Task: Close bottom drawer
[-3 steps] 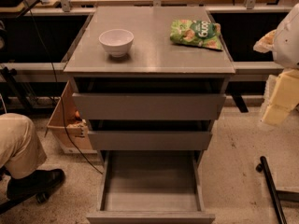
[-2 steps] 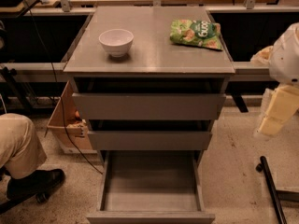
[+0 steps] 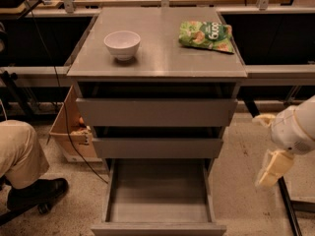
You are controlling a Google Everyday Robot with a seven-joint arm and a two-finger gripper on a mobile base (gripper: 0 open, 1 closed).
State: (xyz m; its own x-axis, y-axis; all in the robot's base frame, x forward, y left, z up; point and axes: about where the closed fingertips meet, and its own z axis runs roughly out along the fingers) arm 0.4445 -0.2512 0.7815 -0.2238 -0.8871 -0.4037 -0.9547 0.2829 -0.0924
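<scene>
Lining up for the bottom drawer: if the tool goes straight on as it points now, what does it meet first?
The tool, right of the open bottom drawer, points down. It would probably meet the floor beside the drawer first, not the drawer; depth is unclear.

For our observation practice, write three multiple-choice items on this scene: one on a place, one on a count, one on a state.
1. Where is the gripper? A on the floor; B low, right of the cabinet; C inside a drawer.
2. How many things lie on the cabinet? A one; B two; C four.
3. The bottom drawer is: A shut; B removed; C pulled out.
Answers: B, it hangs beside the cabinet, touching nothing; B, a white bowl and a green bag; C, its empty tray shows.
</scene>
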